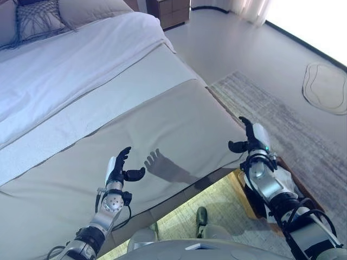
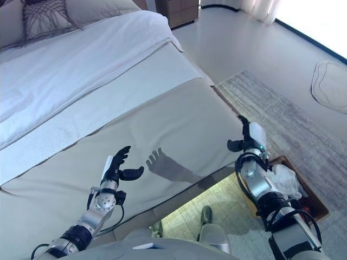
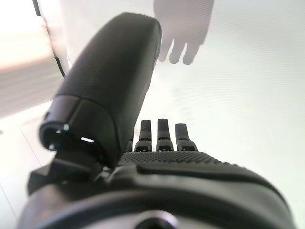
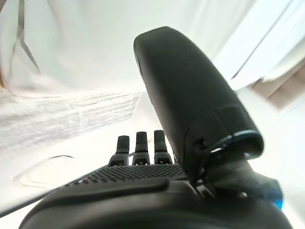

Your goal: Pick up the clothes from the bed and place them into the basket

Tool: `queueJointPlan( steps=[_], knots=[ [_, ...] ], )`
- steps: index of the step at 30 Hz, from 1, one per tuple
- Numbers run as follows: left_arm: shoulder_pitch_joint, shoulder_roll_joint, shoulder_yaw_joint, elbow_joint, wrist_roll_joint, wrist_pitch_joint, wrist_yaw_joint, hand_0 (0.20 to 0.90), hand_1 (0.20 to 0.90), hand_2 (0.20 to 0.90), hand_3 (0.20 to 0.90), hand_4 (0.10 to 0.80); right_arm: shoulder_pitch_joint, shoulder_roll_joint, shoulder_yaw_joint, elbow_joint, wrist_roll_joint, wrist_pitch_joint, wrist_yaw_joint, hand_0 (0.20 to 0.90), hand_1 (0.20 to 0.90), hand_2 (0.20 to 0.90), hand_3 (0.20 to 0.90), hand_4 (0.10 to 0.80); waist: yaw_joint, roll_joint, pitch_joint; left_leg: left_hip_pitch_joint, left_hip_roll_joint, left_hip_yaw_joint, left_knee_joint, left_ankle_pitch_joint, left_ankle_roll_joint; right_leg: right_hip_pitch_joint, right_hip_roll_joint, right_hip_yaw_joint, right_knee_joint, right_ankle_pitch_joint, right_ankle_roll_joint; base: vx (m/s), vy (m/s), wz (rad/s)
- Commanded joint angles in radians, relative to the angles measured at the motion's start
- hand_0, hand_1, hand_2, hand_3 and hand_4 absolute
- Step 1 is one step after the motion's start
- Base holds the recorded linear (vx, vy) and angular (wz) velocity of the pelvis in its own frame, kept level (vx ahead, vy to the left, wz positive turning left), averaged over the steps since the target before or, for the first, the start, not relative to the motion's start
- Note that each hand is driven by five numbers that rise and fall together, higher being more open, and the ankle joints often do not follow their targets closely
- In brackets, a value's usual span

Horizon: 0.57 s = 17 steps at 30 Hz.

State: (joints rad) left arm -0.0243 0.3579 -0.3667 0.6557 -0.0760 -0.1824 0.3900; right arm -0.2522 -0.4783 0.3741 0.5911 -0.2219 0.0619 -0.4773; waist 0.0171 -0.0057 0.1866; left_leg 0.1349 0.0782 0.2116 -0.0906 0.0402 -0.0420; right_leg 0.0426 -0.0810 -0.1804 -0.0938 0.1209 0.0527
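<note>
Bright daylight is flooding in from the far right, and you are getting glare there.

You are looking at a well-lit bed whose white sheet is glowing palest at the far left, while the window area at the far right corner is washing out completely. The right hand is casting a crisp, dark shadow onto the beige cover to its left, so light is falling from the right and above as well. A yellowish glow is showing under the bed's near edge. In both wrist views the background is bleaching out, and the close thumb is blurring softly.
</note>
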Motion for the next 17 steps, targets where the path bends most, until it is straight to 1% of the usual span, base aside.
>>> queueJointPlan(
  steps=[1,8,10,17],
  knots=[
    [-0.034,-0.007,0.026,0.021,0.052,-0.105,0.016,0.9,0.9,0.9,0.9,0.8,0.001,-0.014,0.033,-0.07,-0.081,-0.04,-0.077,0.9,0.9,0.9,0.9,0.8,0.018,-0.006,-0.092,-0.015,0.01,-0.045,0.003,-0.09,-0.005,0.027,-0.051,-0.038,0.007,-0.088,0.046,0.045,0.016,0.1],
    [0.028,-0.004,0.068,0.002,0.072,-0.099,-0.022,0.9,0.9,0.9,0.9,0.8,0.116,0.067,0.058,-0.127,-0.062,-0.05,-0.071,0.9,0.9,0.9,0.9,0.8,0.037,-0.006,-0.094,-0.015,0.006,-0.064,0.003,-0.094,0.0,0.046,-0.066,-0.072,0.007,-0.093,0.053,0.05,0.018,0.16],
    [0.038,-0.003,0.077,0.0,0.078,-0.09,-0.026,0.9,0.9,0.9,0.9,0.8,0.135,0.073,0.062,-0.132,-0.062,-0.046,-0.055,0.9,0.9,0.9,0.9,0.8,0.038,-0.005,-0.095,-0.015,0.006,-0.067,0.003,-0.093,0.001,0.05,-0.07,-0.077,0.007,-0.093,0.055,0.027,0.015,0.22],
    [0.025,0.009,0.085,0.006,0.074,-0.064,-0.038,0.9,0.9,0.9,0.9,0.8,0.142,0.079,0.076,-0.123,-0.058,-0.027,-0.052,0.9,0.9,0.9,0.9,0.8,0.049,-0.006,-0.094,-0.009,0.002,-0.079,0.003,-0.094,0.004,0.07,-0.078,-0.094,0.007,-0.094,0.059,0.017,0.004,0.11]
  ],
)
